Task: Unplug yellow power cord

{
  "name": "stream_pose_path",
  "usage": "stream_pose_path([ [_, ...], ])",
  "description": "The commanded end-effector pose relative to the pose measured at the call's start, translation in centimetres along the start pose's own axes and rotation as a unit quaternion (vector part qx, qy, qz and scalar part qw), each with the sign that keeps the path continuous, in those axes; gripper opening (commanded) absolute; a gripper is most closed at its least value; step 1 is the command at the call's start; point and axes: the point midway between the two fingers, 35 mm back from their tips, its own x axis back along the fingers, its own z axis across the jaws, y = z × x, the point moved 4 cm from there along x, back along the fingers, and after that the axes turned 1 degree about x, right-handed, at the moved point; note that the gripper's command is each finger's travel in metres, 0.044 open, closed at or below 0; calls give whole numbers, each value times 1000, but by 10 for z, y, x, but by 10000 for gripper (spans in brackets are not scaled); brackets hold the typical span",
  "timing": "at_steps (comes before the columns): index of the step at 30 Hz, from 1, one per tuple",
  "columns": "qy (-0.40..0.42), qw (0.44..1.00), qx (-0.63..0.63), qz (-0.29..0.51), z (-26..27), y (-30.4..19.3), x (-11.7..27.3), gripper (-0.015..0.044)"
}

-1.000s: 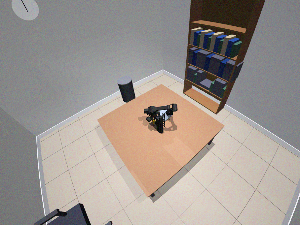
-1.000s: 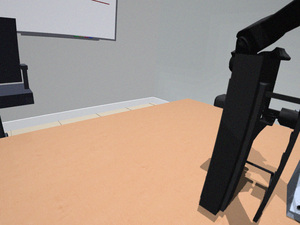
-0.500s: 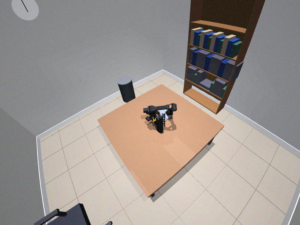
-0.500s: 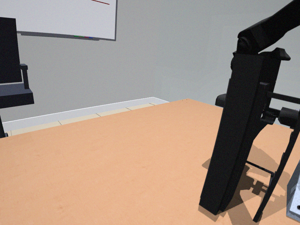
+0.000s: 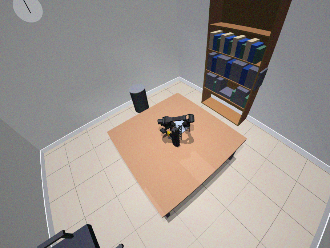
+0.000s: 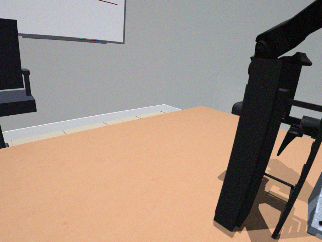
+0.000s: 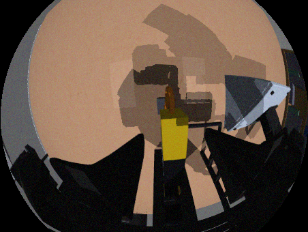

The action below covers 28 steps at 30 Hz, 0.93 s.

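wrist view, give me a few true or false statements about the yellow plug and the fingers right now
1. The gripper is open. True.
2. The yellow plug lies in the gap between the fingers. True.
3. The plug is blue. False: it is yellow, with an orange-brown cord end above it.
4. The fingers are pinched tight on the plug. False: table surface shows on either side of the plug, between it and each finger.
5. A grey metal base shows to the right. True.
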Motion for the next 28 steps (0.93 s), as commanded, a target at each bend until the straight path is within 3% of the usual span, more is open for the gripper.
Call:
stream_pose_path([
  [1, 4, 1000, 0, -2, 1, 7, 3, 394],
  [3, 4, 1000, 0, -3, 1, 22, 7, 440],
  [7, 4, 1000, 0, -4, -1, 57, 13, 440],
  [28, 4, 1000, 0, -4, -1, 59, 14, 440],
])
